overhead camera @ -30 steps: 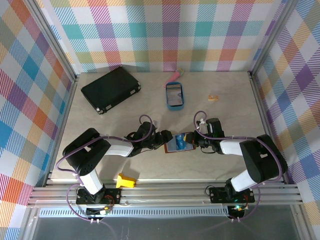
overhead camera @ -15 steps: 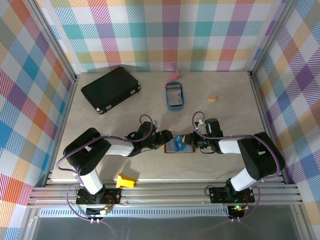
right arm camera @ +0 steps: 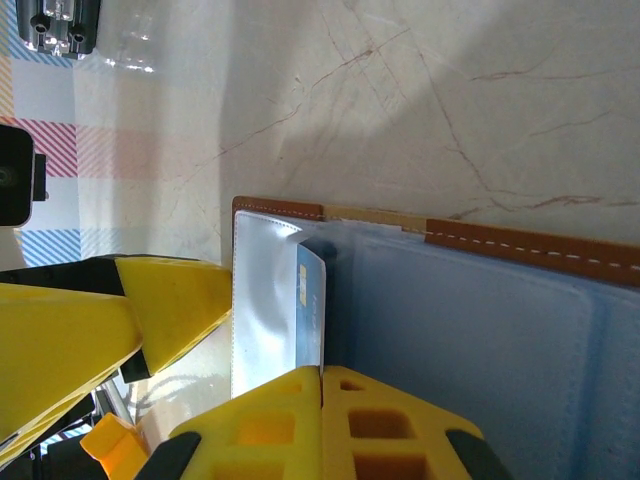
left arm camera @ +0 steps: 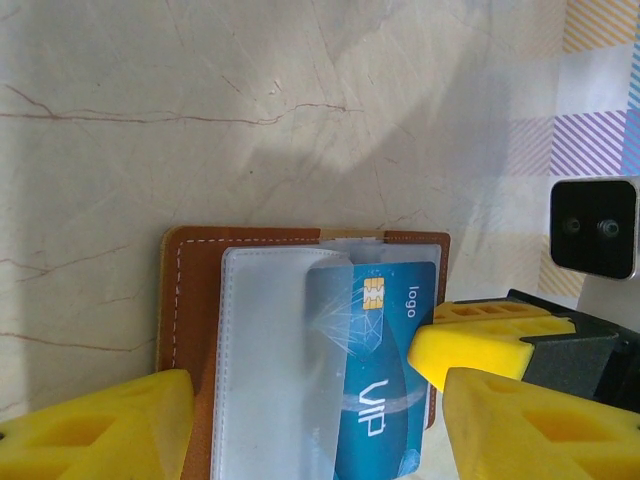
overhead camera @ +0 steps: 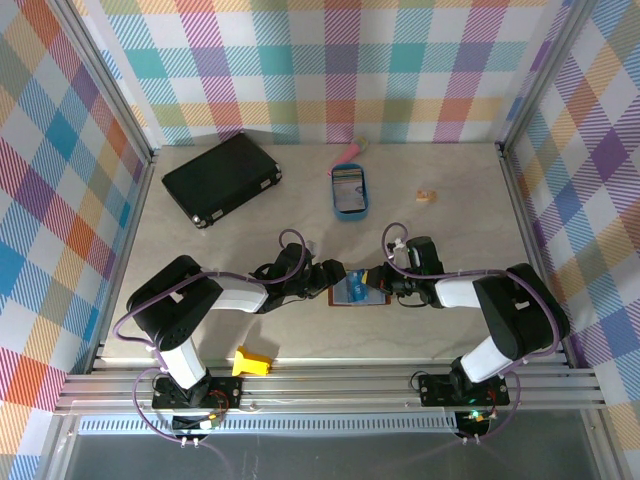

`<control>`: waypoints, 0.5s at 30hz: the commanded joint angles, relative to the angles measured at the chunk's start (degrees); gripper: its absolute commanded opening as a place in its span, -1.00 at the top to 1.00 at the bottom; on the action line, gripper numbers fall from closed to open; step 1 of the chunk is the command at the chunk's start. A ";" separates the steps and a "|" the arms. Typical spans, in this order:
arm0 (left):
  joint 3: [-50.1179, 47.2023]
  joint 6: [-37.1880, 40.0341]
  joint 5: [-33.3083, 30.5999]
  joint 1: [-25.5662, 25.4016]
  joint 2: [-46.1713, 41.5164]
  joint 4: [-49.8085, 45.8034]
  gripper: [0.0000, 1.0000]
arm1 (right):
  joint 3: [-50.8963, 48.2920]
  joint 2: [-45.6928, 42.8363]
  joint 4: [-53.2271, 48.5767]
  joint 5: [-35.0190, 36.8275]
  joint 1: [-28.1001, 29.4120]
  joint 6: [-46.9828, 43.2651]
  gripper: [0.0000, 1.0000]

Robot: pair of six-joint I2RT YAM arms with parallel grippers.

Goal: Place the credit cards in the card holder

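The card holder lies open on the table between the two arms, brown leather with clear sleeves and a grey-blue lining. A blue credit card marked VIP sits partly under a clear sleeve. My right gripper is shut on the card's outer edge, and its yellow finger shows at the card's right side. In the right wrist view the card shows only as a narrow strip. My left gripper is open, straddling the holder, with one finger over its left edge.
A large black case lies at the back left. A blue oval tray sits at the back middle with a pink item behind it. A small tan block is back right. A yellow plastic piece rests near the front edge.
My right gripper has moved a little left with the blue card, sliding it further under the sleeve. The left arm has stayed put.
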 commanded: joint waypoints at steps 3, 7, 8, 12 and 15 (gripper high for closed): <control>0.34 -0.65 0.39 -1.56 2.40 2.13 -0.32 | 0.19 -0.45 0.09 1.03 1.66 0.46 1.00; 0.21 -0.84 0.31 -1.59 2.51 2.61 -0.32 | 0.59 -0.61 -0.64 1.19 2.55 0.59 0.92; 0.10 -0.91 0.26 -1.59 2.56 2.73 -0.32 | 0.74 -0.81 -1.23 1.45 2.74 0.66 0.88; -0.48 -1.22 -0.21 -1.65 2.43 3.13 -0.31 | 2.95 -3.64 -8.14 3.33 2.75 -1.02 0.52; -1.50 -1.77 -1.16 -1.61 1.87 3.99 -0.28 | 5.77 -7.33 -16.68 5.87 2.74 -3.54 0.24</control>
